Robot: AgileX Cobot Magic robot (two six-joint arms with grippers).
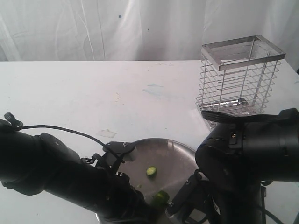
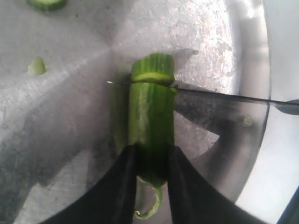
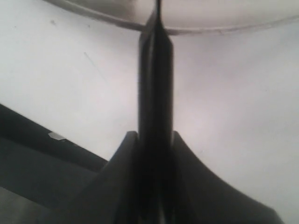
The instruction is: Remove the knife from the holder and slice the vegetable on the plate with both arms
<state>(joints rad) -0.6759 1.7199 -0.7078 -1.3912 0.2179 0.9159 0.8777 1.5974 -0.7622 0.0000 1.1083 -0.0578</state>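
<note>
knife handle blurred in right wrist view; right gripper's fingers out of frame in exterior; plate cropped.

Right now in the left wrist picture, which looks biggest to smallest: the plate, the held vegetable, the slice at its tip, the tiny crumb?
1. plate, fills the view
2. vegetable
3. slice beyond the knife
4. crumb, clearly smallest
</note>
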